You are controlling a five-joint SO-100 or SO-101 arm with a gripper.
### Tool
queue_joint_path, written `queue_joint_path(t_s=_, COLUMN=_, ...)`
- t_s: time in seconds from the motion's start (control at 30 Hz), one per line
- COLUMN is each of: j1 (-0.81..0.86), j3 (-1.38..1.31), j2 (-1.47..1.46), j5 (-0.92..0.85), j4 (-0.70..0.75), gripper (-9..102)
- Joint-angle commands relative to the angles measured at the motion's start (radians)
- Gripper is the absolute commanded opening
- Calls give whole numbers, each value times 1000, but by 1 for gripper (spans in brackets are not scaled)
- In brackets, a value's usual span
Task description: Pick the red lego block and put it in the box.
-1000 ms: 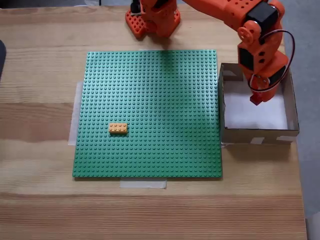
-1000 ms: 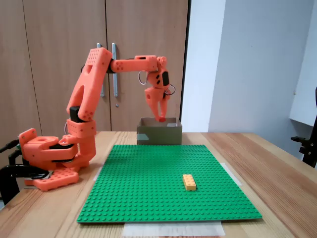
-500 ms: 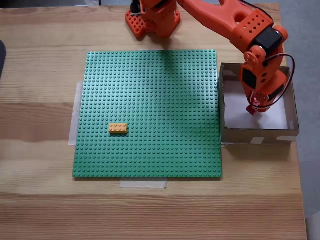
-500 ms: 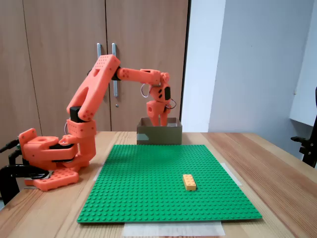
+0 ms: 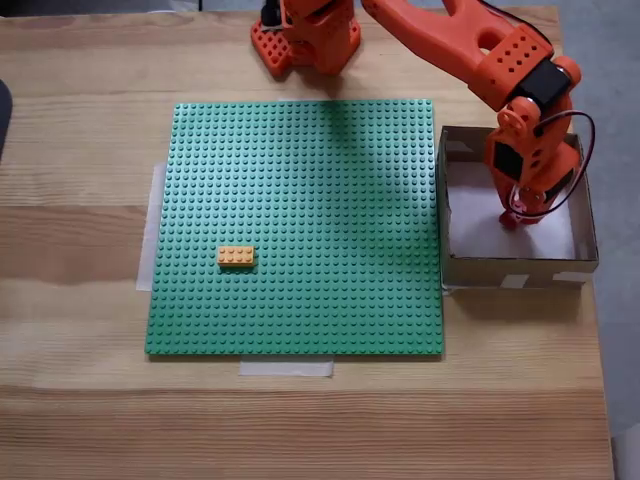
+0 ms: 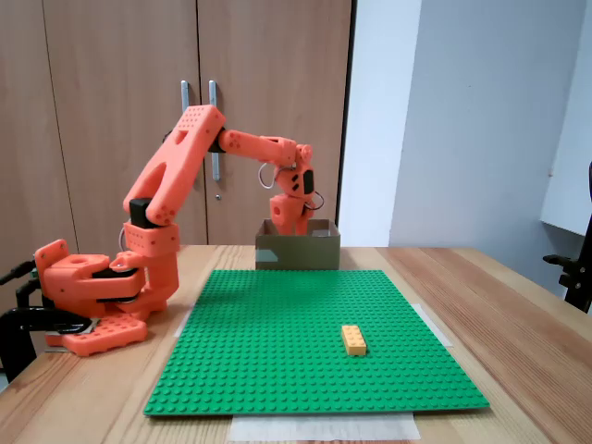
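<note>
The red lego block (image 5: 509, 219) shows as a small red piece at the tip of my orange gripper (image 5: 514, 213), low over the white floor of the box (image 5: 515, 271). The gripper is shut on it. Seen from above, the gripper hangs inside the box, toward its right half. In the fixed view from the front, the wrist (image 6: 294, 183) dips down into the brown box (image 6: 298, 252), whose front wall hides the fingertips and the block.
A green studded baseplate (image 5: 300, 180) is taped to the wooden table left of the box, with an orange-yellow brick (image 5: 236, 257) on it near the front left. The arm's base (image 5: 305, 35) stands behind the baseplate. Cabinet doors (image 6: 111, 55) rise behind the table.
The gripper has come down from above the box into it, carrying the red block. The orange-yellow brick has stayed in place.
</note>
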Motion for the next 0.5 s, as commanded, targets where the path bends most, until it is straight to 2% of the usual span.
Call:
queue_joint_path(t_s=0.0, j1=-5, j3=-6, j2=8, j5=-6, j4=-3, gripper=1)
queue_joint_path(t_s=0.13, j1=-3, j3=-5, j2=8, j5=-26, j4=-12, gripper=2)
queue_joint_path(t_s=0.23, j1=2, j3=5, j2=8, j5=-38, j4=-12, gripper=12)
queue_joint_path(t_s=0.47, j1=11, j3=15, j2=15, j5=-44, j4=-25, gripper=16)
